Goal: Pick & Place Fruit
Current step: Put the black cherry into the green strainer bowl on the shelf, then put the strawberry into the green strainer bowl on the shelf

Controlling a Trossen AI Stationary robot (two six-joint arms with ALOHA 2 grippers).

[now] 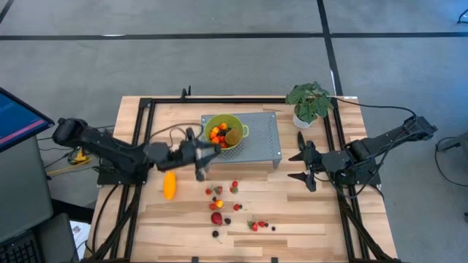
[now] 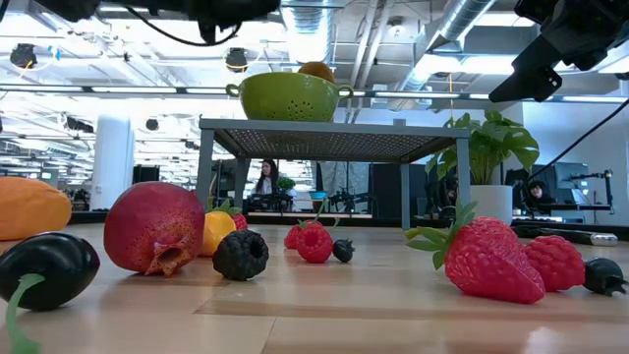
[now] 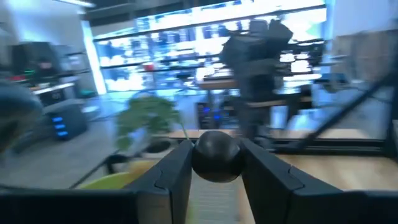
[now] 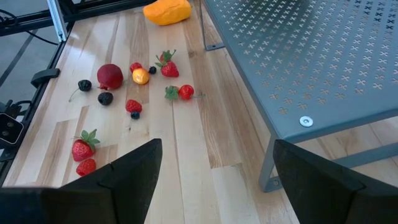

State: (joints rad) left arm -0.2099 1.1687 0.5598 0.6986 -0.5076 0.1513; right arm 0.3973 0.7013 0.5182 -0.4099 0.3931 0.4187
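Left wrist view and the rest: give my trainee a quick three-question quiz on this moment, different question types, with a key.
1. True or false: the left gripper is shut on a small dark round berry.
2. Multiple choice: the lime-green colander bowl stands on
A. the bare wooden table
B. the grey perforated metal shelf
C. the floor
3. Fill in: the right gripper, waiting beside the shelf near the leafy green potted plant, has its fingers ____.

Key: 1 true; 2 B; 3 open
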